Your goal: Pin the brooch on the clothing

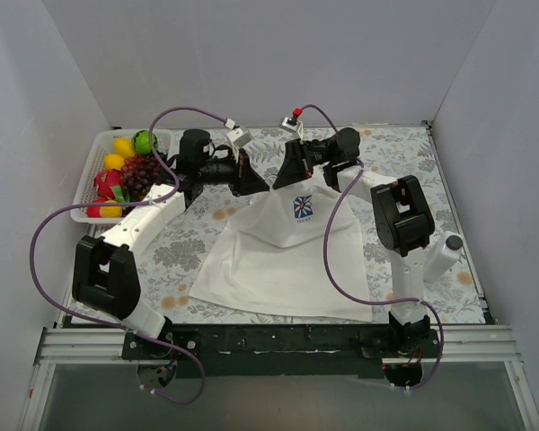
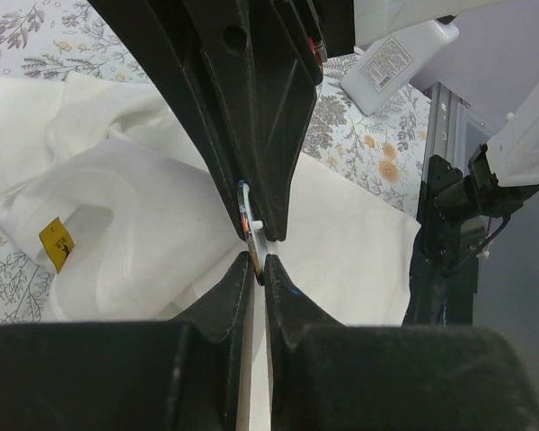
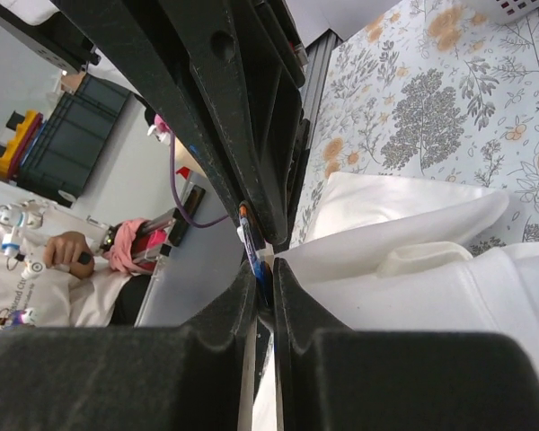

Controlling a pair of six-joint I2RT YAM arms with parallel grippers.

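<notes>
- The table is covered by a grey floral cloth (image 1: 189, 242). Plain white walls (image 1: 251, 54) close it in at the back and both sides, and a metal rail (image 1: 278, 346) runs along the bottom of the overhead view.
- The white T-shirt (image 1: 287, 256) lies at centre frame, its blue-and-white logo (image 1: 303, 207) facing up. Its upper edge is drawn up into a peak between the two arms, and a yellow tag (image 2: 56, 243) shows on a fold.
- The left gripper (image 2: 256, 269) is closed to a sliver. The brooch (image 2: 250, 224), seen edge-on, is pinched at its tips just above the shirt's peak.
- The right gripper (image 3: 262, 269) is also almost fully closed, meeting the left tip to tip. A point of shirt cloth runs into its fingers, and the brooch's rim is right there too.
- A white basket (image 1: 94, 162) of toy fruit (image 1: 142, 172) sits at upper left.
- A white bottle (image 1: 445, 251) stands at the right edge.
- Beyond the table, at the left of the right wrist view, are dark crates (image 3: 72, 135) and a seated person (image 3: 36, 269).
</notes>
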